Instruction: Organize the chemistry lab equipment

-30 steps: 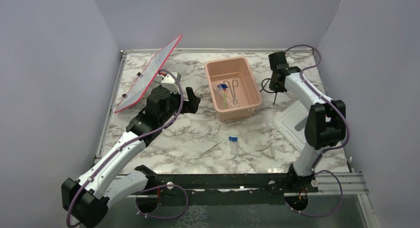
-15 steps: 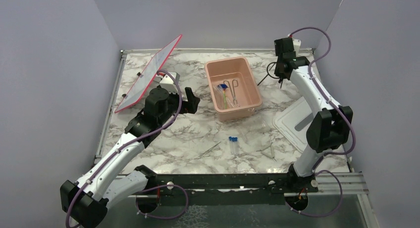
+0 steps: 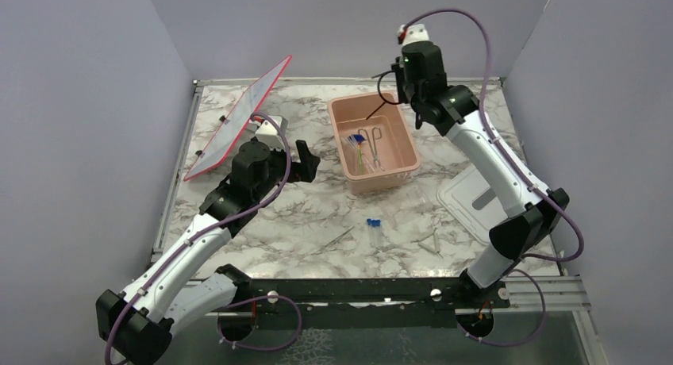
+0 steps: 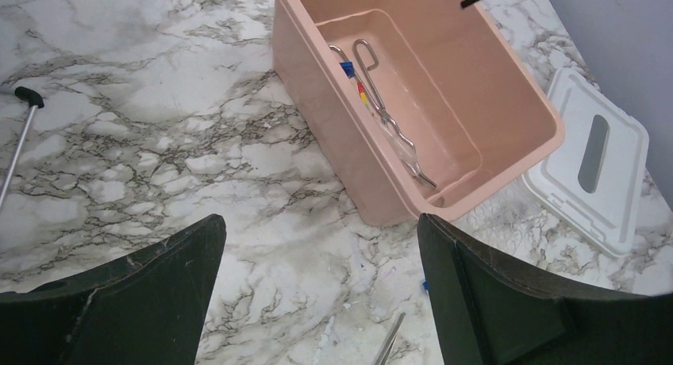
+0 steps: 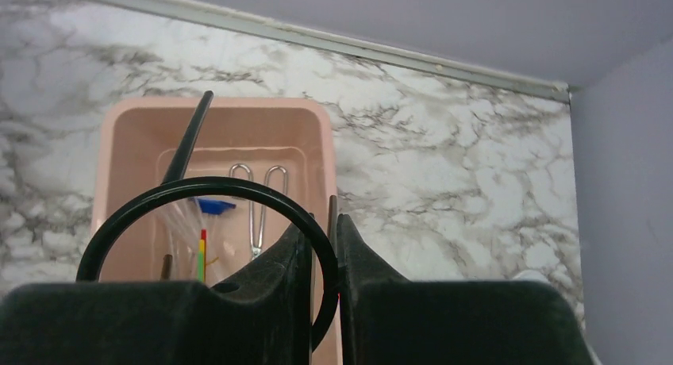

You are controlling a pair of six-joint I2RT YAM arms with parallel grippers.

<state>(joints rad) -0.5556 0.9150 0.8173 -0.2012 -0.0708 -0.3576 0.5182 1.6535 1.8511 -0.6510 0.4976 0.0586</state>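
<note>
My right gripper (image 3: pixel 403 81) is shut on the black wire ring stand (image 3: pixel 384 105) and holds it in the air over the far end of the pink tub (image 3: pixel 394 168). In the right wrist view the ring (image 5: pixel 198 184) is pinched between my fingers (image 5: pixel 349 246). Metal tweezers (image 3: pixel 374 143), a green-yellow stick (image 3: pixel 359 155) and a blue-capped tube (image 4: pixel 346 66) lie in the tub. Two blue-capped tubes (image 3: pixel 373 228) and thin pipettes (image 3: pixel 338 238) lie on the marble. My left gripper (image 3: pixel 306 160) is open and empty, left of the tub.
The white lid (image 3: pixel 468 198) lies flat to the right of the tub. The red-edged panel (image 3: pixel 238 119) leans at the back left, beside my left arm. A thin rod with a black tip (image 4: pixel 20 131) lies on the marble to the left.
My right arm has lifted the ring stand from the table right of the tub and swung it left over the tub's far end. The left arm has barely moved.
</note>
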